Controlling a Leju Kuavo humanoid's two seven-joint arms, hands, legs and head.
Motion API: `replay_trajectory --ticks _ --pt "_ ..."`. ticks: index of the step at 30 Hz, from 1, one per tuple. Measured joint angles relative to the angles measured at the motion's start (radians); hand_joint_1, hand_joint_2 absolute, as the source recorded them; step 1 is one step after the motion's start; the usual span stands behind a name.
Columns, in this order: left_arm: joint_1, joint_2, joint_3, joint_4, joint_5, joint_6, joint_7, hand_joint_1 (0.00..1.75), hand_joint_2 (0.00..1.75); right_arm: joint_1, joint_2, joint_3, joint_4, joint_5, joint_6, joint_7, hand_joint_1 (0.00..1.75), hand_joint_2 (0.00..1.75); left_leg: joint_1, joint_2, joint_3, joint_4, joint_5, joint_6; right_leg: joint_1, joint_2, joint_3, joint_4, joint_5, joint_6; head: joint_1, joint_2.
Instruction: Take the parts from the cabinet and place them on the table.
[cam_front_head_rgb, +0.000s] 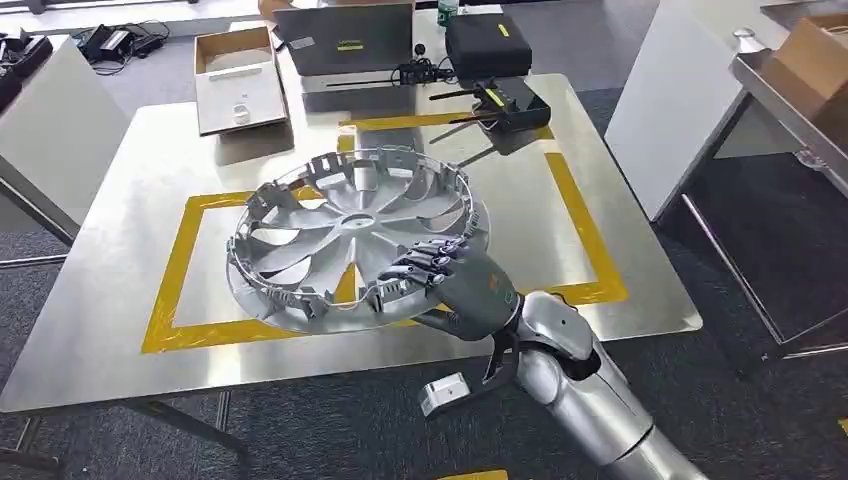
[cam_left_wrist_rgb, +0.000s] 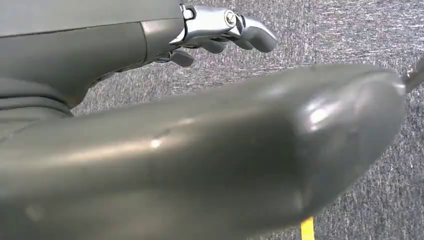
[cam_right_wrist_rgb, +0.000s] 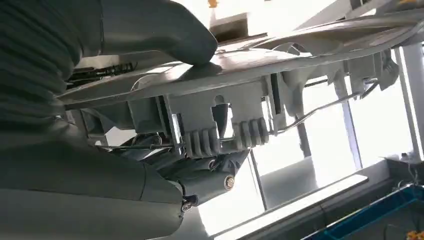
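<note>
A silver wheel cover (cam_front_head_rgb: 350, 230) with curved spokes is held face down above the steel table (cam_front_head_rgb: 100, 300), across lines of yellow tape (cam_front_head_rgb: 585, 235). My right hand (cam_front_head_rgb: 460, 285) grips its near right rim, fingers over the top edge. In the right wrist view the thumb (cam_right_wrist_rgb: 165, 30) presses one face of the rim (cam_right_wrist_rgb: 240, 85) and the darker fingers (cam_right_wrist_rgb: 210, 172) wrap the clipped edge from the other side. My left hand (cam_left_wrist_rgb: 220, 30) hangs over grey carpet with its fingers open and nothing in them.
At the table's far edge stand an open cardboard box (cam_front_head_rgb: 235, 75), a laptop (cam_front_head_rgb: 345, 40), a black case (cam_front_head_rgb: 487, 45) and a black device with antennas (cam_front_head_rgb: 500, 105). A white panel (cam_front_head_rgb: 690, 100) and a metal rack (cam_front_head_rgb: 790, 100) stand to the right.
</note>
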Motion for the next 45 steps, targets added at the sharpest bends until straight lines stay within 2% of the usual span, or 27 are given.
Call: replay_trajectory --ticks 3,6,8,10,13,15,18,22,29,37,38,41,42,45 --pt "0.000 -0.008 -0.005 0.000 -0.018 -0.003 0.007 0.00 0.00 -0.062 0.008 0.015 0.093 -0.004 -0.018 0.027 1.75 1.75 0.000 0.000 0.001 0.000 0.001 -0.002 0.000 0.000 0.001 0.000 0.000 0.000 0.000 0.000" --pt "0.004 -0.015 -0.013 0.000 -0.036 -0.008 0.028 0.00 0.00 -0.138 0.028 0.026 0.234 0.016 -0.081 0.063 1.75 1.75 0.000 0.000 0.004 0.000 0.001 -0.003 -0.002 0.000 0.004 0.000 0.001 0.000 0.000 0.000" --pt "0.006 -0.019 -0.023 0.001 -0.048 -0.009 0.034 0.00 0.00 -0.187 0.041 0.028 0.340 0.043 -0.142 0.105 1.75 1.75 0.000 -0.001 0.005 0.000 0.002 -0.003 -0.002 0.000 0.005 -0.001 0.001 0.000 0.000 0.000" --pt "0.006 -0.022 -0.029 0.001 -0.057 -0.009 0.039 0.00 0.00 -0.234 0.045 0.027 0.451 0.088 -0.207 0.173 1.75 1.75 0.000 -0.003 0.005 0.000 0.002 -0.003 -0.003 -0.002 0.007 -0.001 0.002 0.000 0.000 0.000" --pt "0.006 -0.026 -0.030 0.001 -0.066 -0.009 0.036 0.00 0.00 -0.324 0.046 0.015 0.638 0.118 -0.257 0.276 1.75 1.75 -0.001 -0.004 0.007 0.001 0.002 -0.003 -0.003 -0.002 0.008 -0.003 0.002 0.002 0.000 0.000" --pt "0.006 -0.027 -0.031 0.001 -0.069 -0.013 0.026 0.00 0.00 -0.370 0.041 -0.014 0.754 0.115 -0.294 0.313 1.75 1.75 -0.001 -0.006 0.006 0.001 0.002 -0.003 -0.003 -0.003 0.009 -0.004 0.003 0.002 0.000 0.000" --pt "0.007 -0.029 -0.031 0.001 -0.071 -0.016 0.023 0.00 0.00 -0.413 0.031 -0.052 0.875 0.115 -0.319 0.320 1.75 1.75 -0.002 -0.004 0.006 0.001 0.001 -0.002 -0.005 -0.001 0.009 -0.004 0.003 0.002 0.000 0.000" --pt "0.004 -0.030 -0.031 0.000 -0.074 -0.016 0.019 0.00 0.00 -0.441 0.029 -0.071 0.962 0.116 -0.326 0.322 1.75 1.75 -0.002 0.000 0.007 0.001 -0.001 0.000 -0.005 0.002 0.009 -0.005 0.002 0.003 0.000 0.000" --pt "0.006 -0.031 -0.038 0.001 -0.077 -0.016 0.016 0.00 0.00 -0.462 0.017 -0.121 1.035 0.090 -0.337 0.383 1.75 1.75 -0.003 -0.002 0.008 0.001 0.000 0.000 -0.004 -0.001 0.009 -0.006 0.002 0.003 0.000 0.000" --pt "0.013 -0.029 -0.039 0.001 -0.085 0.002 0.019 0.00 0.00 -0.469 -0.013 -0.187 1.080 0.067 -0.347 0.344 1.75 1.75 -0.002 -0.001 0.008 0.001 0.000 0.000 -0.005 0.000 0.010 -0.006 0.002 0.004 0.000 0.000" --pt "0.012 -0.029 -0.040 0.001 -0.090 0.008 0.020 0.00 1.75 -0.468 -0.013 -0.194 1.080 0.067 -0.347 0.338 0.00 0.00 -0.002 -0.001 0.008 0.001 0.000 0.000 -0.005 0.000 0.010 -0.006 0.002 0.004 0.000 0.000" --pt "0.008 -0.028 -0.046 0.001 -0.102 0.021 0.019 0.00 1.75 -0.467 -0.013 -0.215 1.081 0.065 -0.347 0.315 0.00 0.00 -0.002 -0.001 0.008 0.001 0.000 0.000 -0.005 -0.001 0.010 -0.006 0.002 0.004 0.000 0.000" --pt "0.007 -0.027 -0.046 0.001 -0.105 0.024 0.019 0.00 0.00 -0.467 -0.013 -0.223 1.081 0.063 -0.348 0.304 0.00 0.00 -0.002 -0.001 0.008 0.001 0.000 0.000 -0.004 -0.001 0.010 -0.006 0.002 0.004 0.000 0.000" --pt "0.004 -0.027 -0.047 0.000 -0.106 0.042 0.018 0.00 0.00 -0.468 -0.013 -0.241 1.081 0.058 -0.351 0.276 0.00 0.00 -0.002 -0.001 0.008 0.001 0.000 0.000 -0.004 -0.001 0.011 -0.006 0.002 0.004 0.000 0.000"
